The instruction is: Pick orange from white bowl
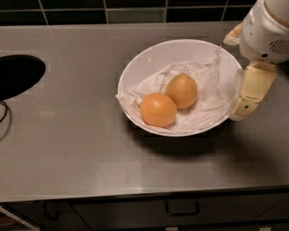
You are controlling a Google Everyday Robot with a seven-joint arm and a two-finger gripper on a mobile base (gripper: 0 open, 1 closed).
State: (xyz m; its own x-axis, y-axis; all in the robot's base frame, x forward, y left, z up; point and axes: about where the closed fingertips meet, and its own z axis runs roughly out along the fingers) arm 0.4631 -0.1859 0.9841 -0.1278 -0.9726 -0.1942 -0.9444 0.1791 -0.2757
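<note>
1. Camera view is looking down on a grey metal counter point(67, 144) with a white bowl point(149, 52) sitting on it, a little right of the middle
2. Crumpled white paper point(205, 79) is lying inside the bowl, and one corner is poking out over the left rim
3. The orange point(181, 90), the duller yellow-brown one with a pointy end, is resting on the paper near the middle of the bowl
4. A brighter, rounder orange fruit point(158, 109) is lying just in front of it to the left, and the two are touching
5. The gripper point(232, 76) is hanging at the right side of the bowl, apart from the orange
6. Its two cream fingers point(250, 90) are standing wide apart, one by the far right rim and one by the near right rim, and they are holding nothing
7. A dark round hole point(18, 74) is showing in the counter at the far left, with a thin black cable point(3, 119) lying near it
8. Black wall tiles point(90, 11) are running along the back, and a drawer handle point(182, 210) is showing below the counter's front edge
</note>
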